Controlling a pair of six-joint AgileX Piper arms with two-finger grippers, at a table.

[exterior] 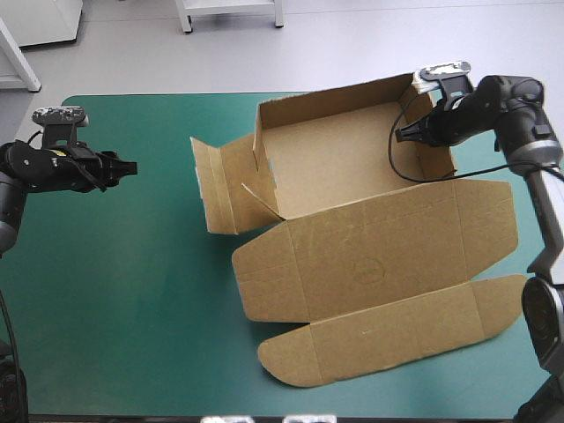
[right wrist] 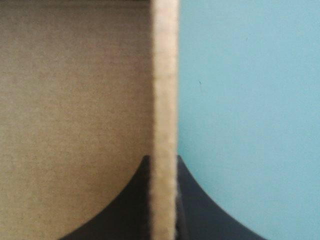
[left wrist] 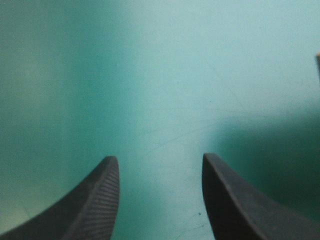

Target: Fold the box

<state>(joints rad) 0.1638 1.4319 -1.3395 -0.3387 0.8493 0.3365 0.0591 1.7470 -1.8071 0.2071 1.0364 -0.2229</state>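
From above, the brown box [exterior: 344, 163] lies ahead of the left gripper [exterior: 130, 166] and well apart from it, on the teal-green cover [exterior: 132, 308]. The box's far half stands as an open tray with its back and right walls raised. The lid [exterior: 379, 256] lies flat on the near side, with its long tuck flap [exterior: 397, 339] spread out beyond. The side flap [exterior: 220, 189] nearest the left gripper splays outward, only partly raised. The left gripper hangs over bare cover, pointing at the box. The right gripper [exterior: 401, 135] sits at the top edge of the tray's right wall

In the left wrist view, the left gripper [left wrist: 160, 160] is open: its black fingers [left wrist: 100, 200] stand apart with only cover [left wrist: 150, 75] between and ahead of them. A sliver of brown board [left wrist: 318, 65] shows far ahead to one side

In the right wrist view, the right gripper [right wrist: 162, 160] is clamped on the box: its fingers [right wrist: 192, 200] are all but closed, with the wall's pale cut edge [right wrist: 165, 75] running straight between them. The brown inner face of the box [right wrist: 75, 100] lies to one side of the gripper, and cover [right wrist: 250, 100] lies to the other
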